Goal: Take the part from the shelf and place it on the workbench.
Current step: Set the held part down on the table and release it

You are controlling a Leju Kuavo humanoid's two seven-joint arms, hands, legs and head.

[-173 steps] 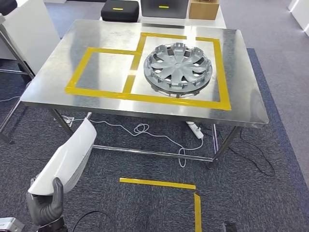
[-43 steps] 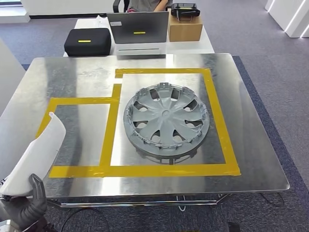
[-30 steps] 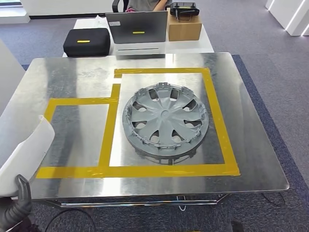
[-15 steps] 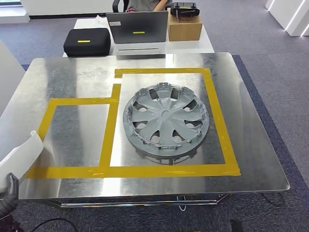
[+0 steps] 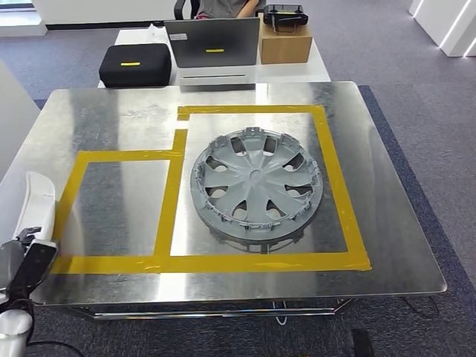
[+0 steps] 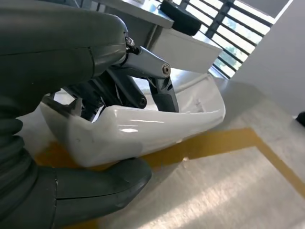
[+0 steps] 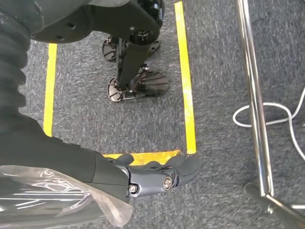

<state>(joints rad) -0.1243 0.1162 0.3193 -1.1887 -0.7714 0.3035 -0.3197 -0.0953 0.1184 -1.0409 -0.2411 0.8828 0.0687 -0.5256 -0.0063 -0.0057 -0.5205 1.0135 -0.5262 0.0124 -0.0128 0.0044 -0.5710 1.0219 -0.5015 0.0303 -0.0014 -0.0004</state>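
Left hand (image 6: 90,109) grips the white curved part (image 6: 144,126), thumb under it and darker fingers over its top edge, holding it low over the steel workbench (image 5: 387,216) at the near left corner; whether it already touches the surface cannot be told. In the head view the part (image 5: 38,199) is held just outside the left edge of the smaller yellow-taped square (image 5: 115,208). To the right, inside the larger taped square, a grey wheel cover (image 5: 257,186) lies flat. Right hand (image 7: 158,174) hangs beside the robot over grey carpet, fingers loosely extended, holding nothing. Risk, as a judgement: released this close to the table's edge, the rounded part could rock and slide off, or rest outside the tape.
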